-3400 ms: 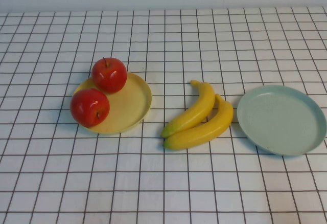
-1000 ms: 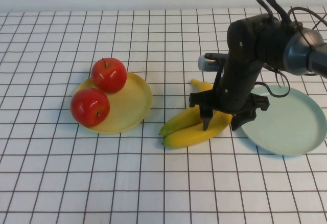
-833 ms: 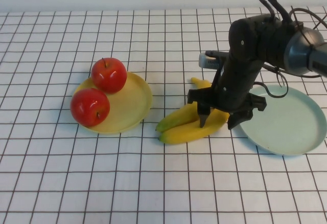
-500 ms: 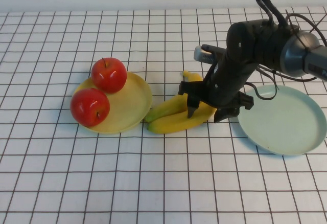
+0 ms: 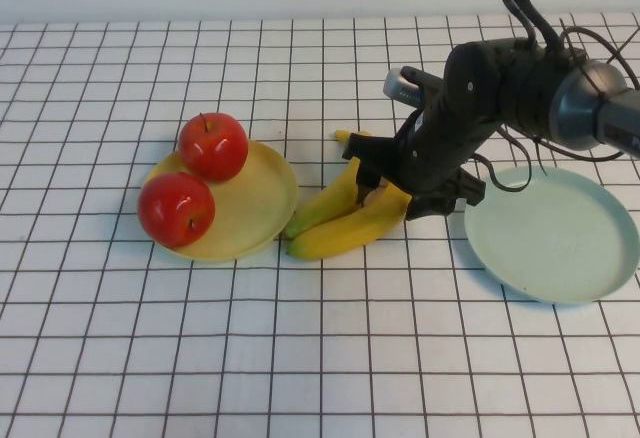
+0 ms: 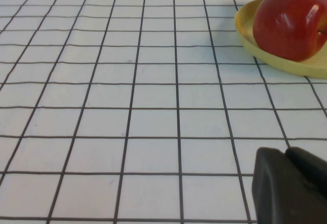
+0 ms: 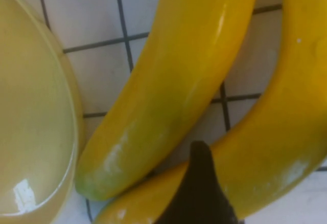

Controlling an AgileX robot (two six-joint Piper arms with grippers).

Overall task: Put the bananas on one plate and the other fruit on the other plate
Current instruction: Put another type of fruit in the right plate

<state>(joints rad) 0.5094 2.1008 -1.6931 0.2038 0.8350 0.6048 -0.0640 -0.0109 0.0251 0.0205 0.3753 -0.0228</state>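
Two yellow bananas [image 5: 335, 220] lie side by side on the cloth, their tips touching the yellow plate [image 5: 258, 203]. My right gripper [image 5: 395, 198] is down on them and open. One fingertip [image 7: 200, 173] sits in the gap between the far banana [image 7: 179, 81] and the near banana [image 7: 278, 127]; the other finger is hidden beyond the near banana. Two red apples [image 5: 213, 146] [image 5: 176, 209] sit on the yellow plate. The pale blue-green plate [image 5: 550, 233] lies empty to the right. My left gripper [image 6: 288, 183] is shut and hovers low over bare cloth near the apples [image 6: 288, 22].
A white cloth with a black grid [image 5: 300, 358] covers the table. The right arm's dark body and cables [image 5: 520, 78] rise behind the blue-green plate. The yellow plate's rim [image 6: 301, 66] shows in the left wrist view.
The right arm came in and set its fingers down on the bananas. It has swept left and back, dragging both bananas away from the blue-green plate until they touch the yellow plate.
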